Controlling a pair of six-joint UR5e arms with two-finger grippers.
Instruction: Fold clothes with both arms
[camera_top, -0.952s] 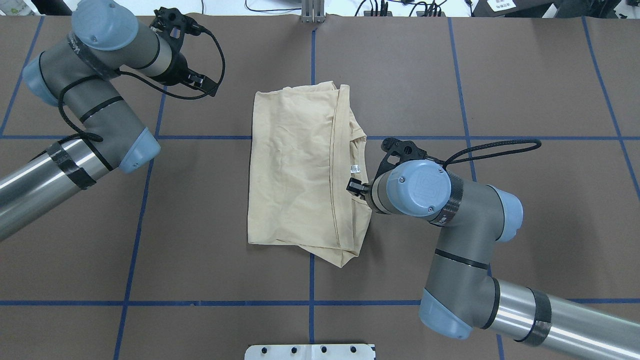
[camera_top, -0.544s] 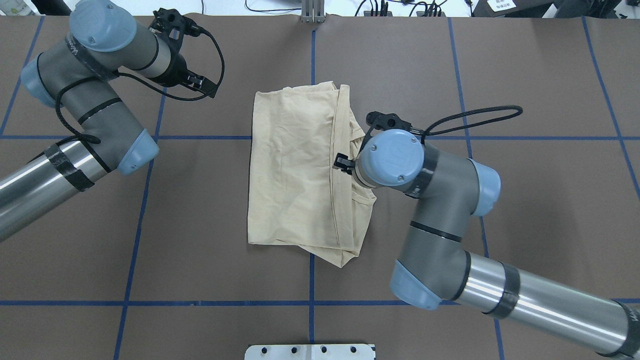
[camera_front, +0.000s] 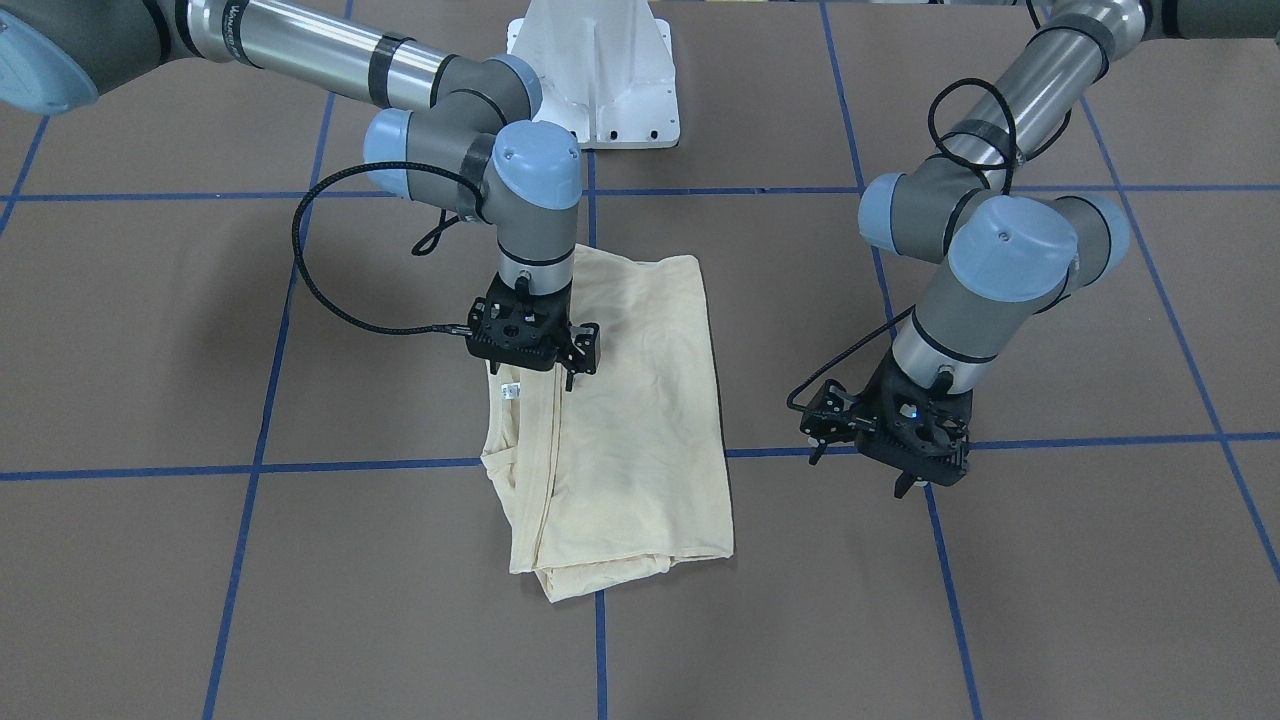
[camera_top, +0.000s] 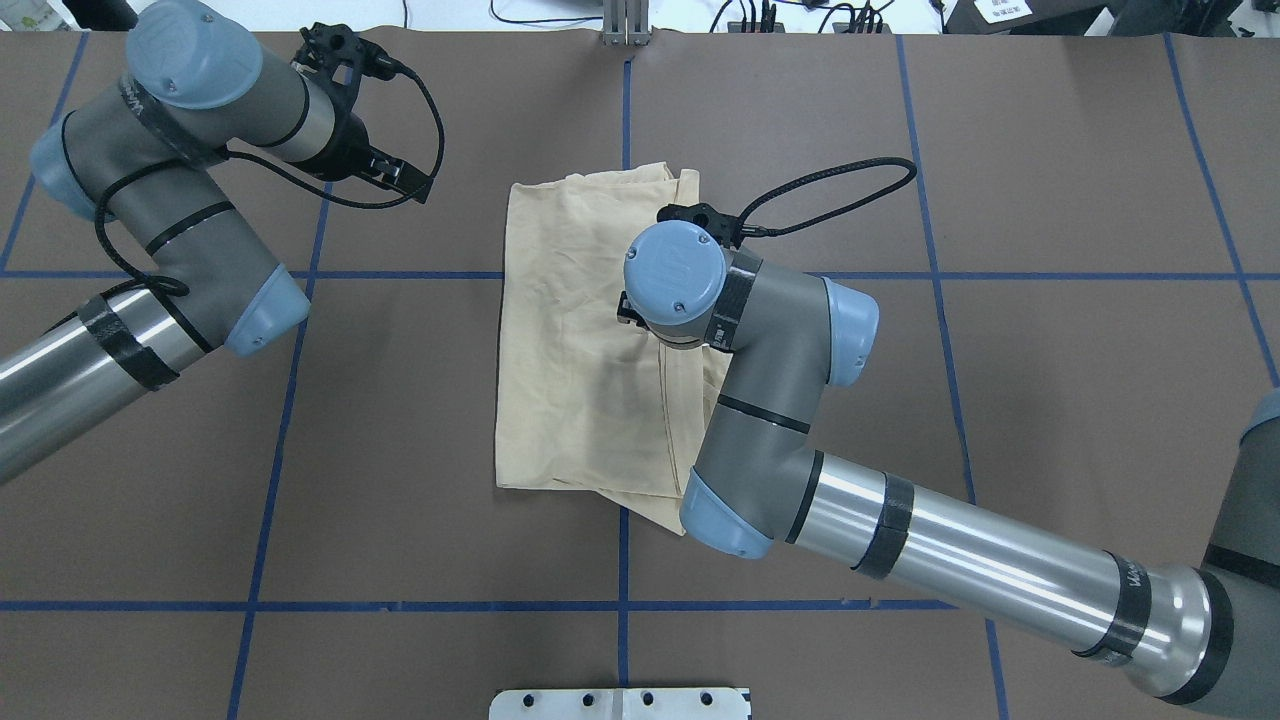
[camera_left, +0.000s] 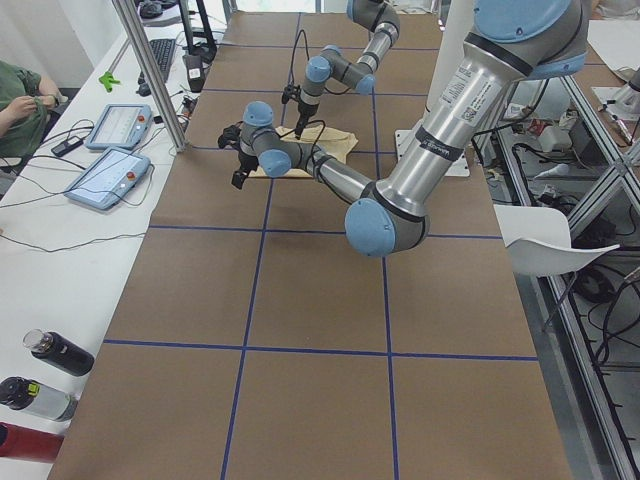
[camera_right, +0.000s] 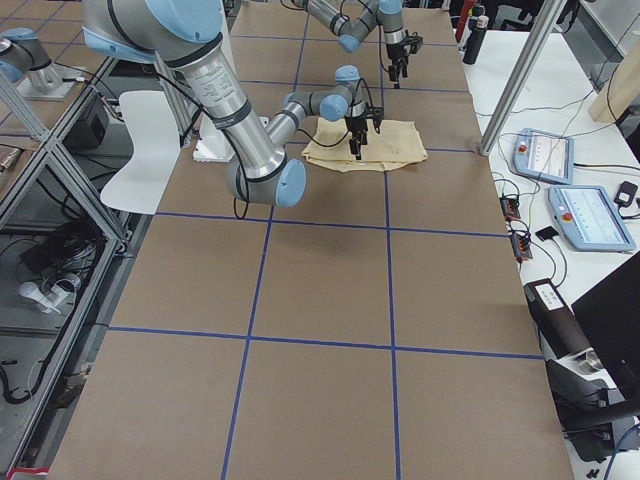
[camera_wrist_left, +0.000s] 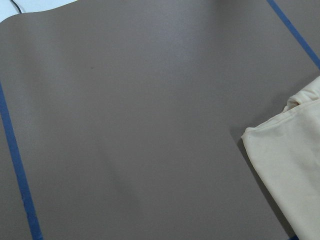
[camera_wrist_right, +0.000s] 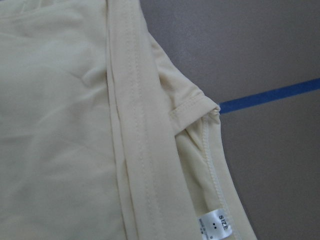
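- Where the blue tape lines (camera_top: 400, 274) cross near the middle of the brown paper-covered table (camera_top: 1050, 150), the pale cream-yellow thin-fabric shirt (camera_top: 580, 350) lies folded into a rough rectangle. No print is showing.
- Along the shirt's edge on the robot's right side, a stitched hem band runs the length of the fold. More cream layers poke out beyond the band there.
- A small white neck label (camera_front: 511, 392) sits in those layers. The right wrist camera reads "SIZE" on it (camera_wrist_right: 214, 225).
- The right arm reaches across the shirt with its wrist pointing straight down.
- Its black two-fingered right gripper (camera_front: 530, 372) hangs over the hem band, just beside the label. From across the table its fingers look spread apart with nothing between them, and I cannot tell whether a tip touches the cloth.
- From overhead the light-blue wrist cap hides nearly all of that gripper.
- The left arm is bent off to the robot's left, well clear of the garment.
- Its black left gripper (camera_front: 862, 475) points down over bare table by a tape line. Its fingers also appear parted and empty.
- The left wrist camera sees mostly brown surface, with one corner of the shirt (camera_wrist_left: 290, 165) at the frame's right edge.
- A white pedestal base (camera_front: 595, 70) stands at the robot's side of the table.
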